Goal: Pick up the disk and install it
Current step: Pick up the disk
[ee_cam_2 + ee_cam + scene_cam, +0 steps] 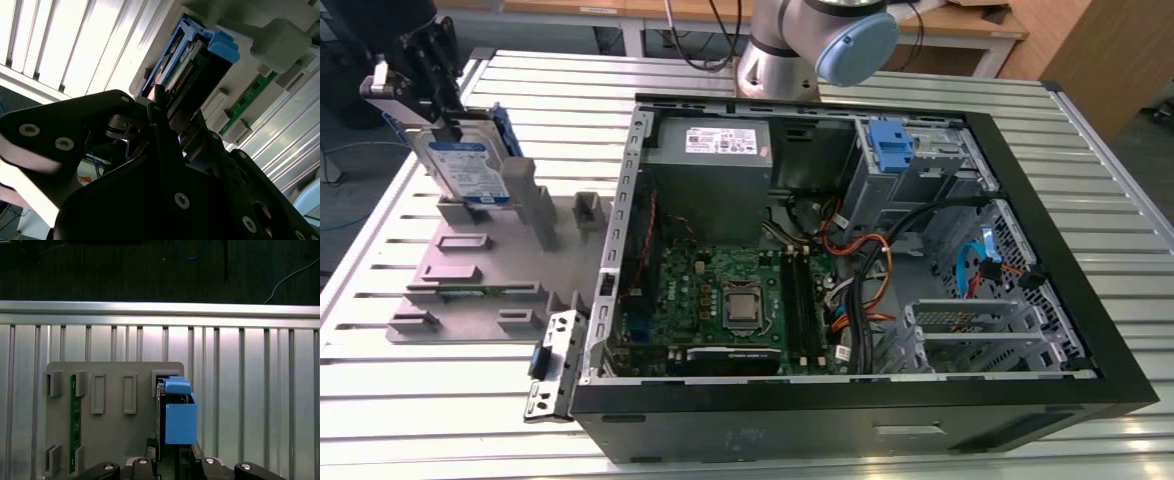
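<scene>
The gripper (446, 122), a black two-fingered metal claw, hangs outside the open black tower computer case (854, 400), off its side toward the exterior view's left. Its fingers are pressed together on the top edge of the disk (464, 168), a flat rectangular silver-grey hard drive with a white-and-blue label and blue plastic rails along its edges.

The disk stands upright on its narrow edge at the far corner of a flat grey plastic fixture plate (480, 270) with raised slots, which lies on the slatted aluminium table (400, 380) just beside the case. Whether the disk's lower edge is seated in a slot or raised just clear of it cannot be told.

In the first wrist view the disk (180, 420) appears edge-on, its blue rail facing the camera, running down between the gripper's (172, 462) black fingers. In the second wrist view the gripper (162, 102) meets the disk's (192, 55) connector end.

A thin green circuit strip (467, 292) sits in another slot of the plate, further from the disk.

Inside the case, a boxy grey power supply (720, 160) fills the far corner, a green motherboard (707, 300) lies below it, and a blue plastic bracket (891, 148) is fixed on the metal drive cage. The grey robot arm (814, 40) rises behind the case.
</scene>
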### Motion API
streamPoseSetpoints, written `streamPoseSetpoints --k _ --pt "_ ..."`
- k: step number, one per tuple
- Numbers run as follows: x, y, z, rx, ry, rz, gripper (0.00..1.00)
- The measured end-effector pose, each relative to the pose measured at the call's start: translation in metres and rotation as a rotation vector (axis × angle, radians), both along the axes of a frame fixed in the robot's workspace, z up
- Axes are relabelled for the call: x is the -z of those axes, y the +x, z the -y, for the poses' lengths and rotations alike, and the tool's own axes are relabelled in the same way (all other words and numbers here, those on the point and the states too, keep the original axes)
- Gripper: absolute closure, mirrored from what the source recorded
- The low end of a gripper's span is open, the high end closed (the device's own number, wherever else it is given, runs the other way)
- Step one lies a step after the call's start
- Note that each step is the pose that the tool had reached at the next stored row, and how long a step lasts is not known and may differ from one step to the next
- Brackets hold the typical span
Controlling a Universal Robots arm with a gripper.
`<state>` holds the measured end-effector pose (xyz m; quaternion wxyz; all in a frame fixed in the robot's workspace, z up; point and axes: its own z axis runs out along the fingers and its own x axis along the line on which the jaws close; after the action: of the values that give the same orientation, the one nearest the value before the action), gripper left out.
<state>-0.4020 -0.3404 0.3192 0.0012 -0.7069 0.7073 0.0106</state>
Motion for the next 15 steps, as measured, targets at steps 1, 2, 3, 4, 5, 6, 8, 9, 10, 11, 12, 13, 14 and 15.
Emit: streamPoseSetpoints --k 1,2,3,4,5,6,8,9,10,11,12,13,14,15 --pt "-0.0011 0.0000 0.0000 0.000 0.0001 0.0001 0.65" --pt "-0.0023 0.0000 0.0000 0.000 0.0001 0.0002 0.65" --pt "-0.0035 0.0000 0.0000 0.000 0.0001 0.0002 0.65" --pt "-0.0048 0.0000 0.0000 0.000 0.0001 0.0002 0.65" --pt "-0.0060 0.0000 0.0000 0.000 0.0001 0.0002 0.65" --pt "-0.0072 0.0000 0.0000 0.000 0.0001 0.0001 0.65" --pt "-0.0090 0.0000 0.0000 0.000 0.0001 0.0002 0.65" --pt "-0.0090 0.0000 0.0000 0.000 0.0002 0.0003 0.65" --pt "-0.0092 0.0000 0.0000 0.000 0.0001 0.0002 0.65" --pt "-0.0093 0.0000 0.0000 0.000 0.0001 0.0002 0.65" --pt "-0.0093 0.0000 0.0000 0.000 0.0001 0.0002 0.65" --pt "-0.0093 0.0000 0.0000 0.000 0.0001 0.0002 0.65" --pt "-0.0093 0.0000 0.0000 0.000 0.0002 0.0002 0.65" --pt "-0.0093 0.0000 0.0000 0.000 0.0001 0.0002 0.65"
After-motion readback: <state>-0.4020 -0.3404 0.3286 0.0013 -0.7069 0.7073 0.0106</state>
